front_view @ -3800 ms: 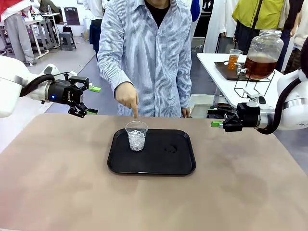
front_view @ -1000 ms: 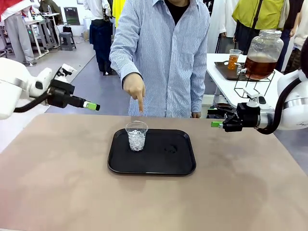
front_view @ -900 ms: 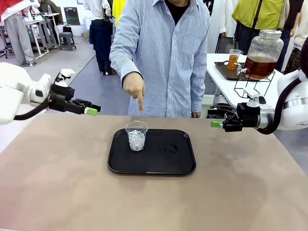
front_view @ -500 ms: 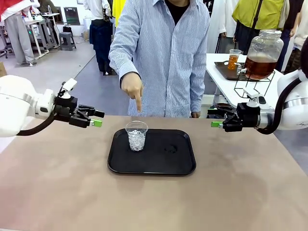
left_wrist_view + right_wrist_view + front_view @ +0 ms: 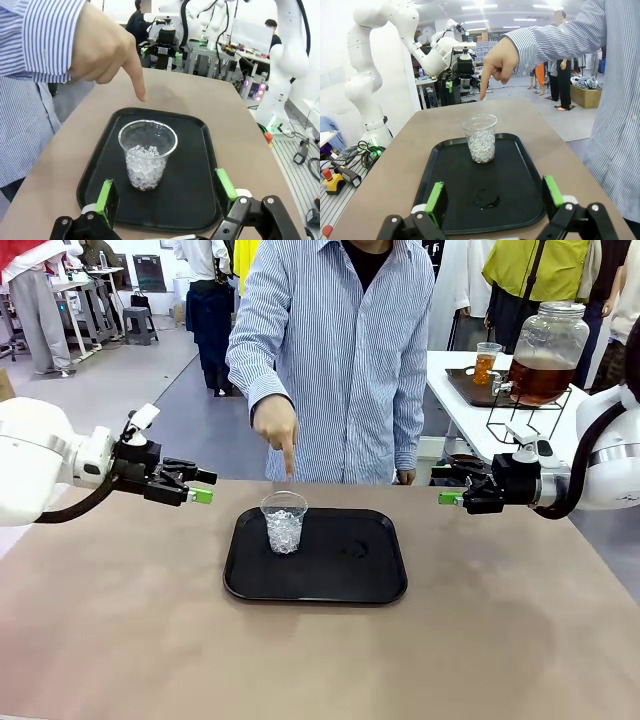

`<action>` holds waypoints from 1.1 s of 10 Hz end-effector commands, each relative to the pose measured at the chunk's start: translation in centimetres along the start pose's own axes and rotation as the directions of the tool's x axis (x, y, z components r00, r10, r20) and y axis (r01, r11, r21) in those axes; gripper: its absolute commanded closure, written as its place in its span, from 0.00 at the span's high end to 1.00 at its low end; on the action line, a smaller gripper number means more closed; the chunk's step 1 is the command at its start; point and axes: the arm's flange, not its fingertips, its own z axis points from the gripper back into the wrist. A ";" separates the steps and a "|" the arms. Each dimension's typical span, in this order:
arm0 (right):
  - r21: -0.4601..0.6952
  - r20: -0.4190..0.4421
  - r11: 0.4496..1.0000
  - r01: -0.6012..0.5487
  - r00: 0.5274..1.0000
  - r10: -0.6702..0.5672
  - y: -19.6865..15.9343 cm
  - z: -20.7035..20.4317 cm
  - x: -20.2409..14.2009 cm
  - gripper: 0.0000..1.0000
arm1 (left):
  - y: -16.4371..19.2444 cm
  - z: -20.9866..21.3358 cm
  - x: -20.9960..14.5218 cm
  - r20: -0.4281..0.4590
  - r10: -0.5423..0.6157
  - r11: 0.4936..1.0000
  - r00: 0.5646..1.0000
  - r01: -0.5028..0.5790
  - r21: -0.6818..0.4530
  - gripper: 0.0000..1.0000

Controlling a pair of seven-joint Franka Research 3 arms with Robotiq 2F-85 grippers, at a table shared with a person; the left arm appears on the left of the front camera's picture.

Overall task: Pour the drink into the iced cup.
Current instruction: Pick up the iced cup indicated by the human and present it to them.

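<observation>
The iced cup, clear plastic and part-filled with ice cubes, stands upright on the black tray. It is ahead of the left gripper, in line with the gap between its fingers. That gripper hovers just off the tray's edge, jaws spread wide, holding nothing. The person's hand points down just above the cup. The right gripper hangs off the tray's opposite side, likewise wide open and empty. Well behind it, the drink sits in a glass jar on a side table.
</observation>
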 end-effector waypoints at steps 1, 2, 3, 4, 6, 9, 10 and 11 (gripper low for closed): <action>0.007 -0.003 1.000 0.003 1.000 -0.003 -0.1 -0.2 0.4 1.00 | 0.6 -0.9 -1.2 0.044 -0.147 0.989 0.988 0.148 -0.021 1.00; 0.007 -0.003 1.000 0.003 1.000 -0.003 -0.1 -0.2 0.4 1.00 | 0.9 -1.7 -2.0 0.058 -0.182 0.983 0.982 0.182 0.016 1.00; 0.007 -0.003 1.000 0.003 1.000 -0.003 -0.1 -0.2 0.4 1.00 | 0.9 -2.2 -2.5 0.078 -0.224 0.975 0.972 0.222 0.027 1.00; 0.007 -0.003 1.000 0.003 1.000 -0.003 -0.1 -0.2 0.4 1.00 | 1.0 -2.7 -3.0 0.078 -0.258 0.966 0.963 0.256 0.039 1.00; 0.007 -0.003 1.000 0.003 1.000 -0.003 -0.1 -0.2 0.4 1.00 | 1.6 -3.9 -4.5 0.124 -0.222 0.975 0.967 0.222 0.010 1.00; 0.007 -0.003 1.000 0.003 1.000 -0.003 -0.1 -0.2 0.4 1.00 | 1.9 -5.7 -6.4 0.158 -0.196 0.980 0.968 0.199 -0.006 1.00; 0.007 -0.003 1.000 0.003 1.000 -0.003 -0.1 -0.2 0.4 1.00 | 2.3 -6.3 -6.8 0.159 -0.180 0.983 0.971 0.184 -0.010 1.00; 0.007 -0.003 1.000 0.003 1.000 -0.003 -0.1 -0.2 0.4 1.00 | 2.7 -6.8 -7.1 0.165 -0.176 0.984 0.970 0.180 -0.008 1.00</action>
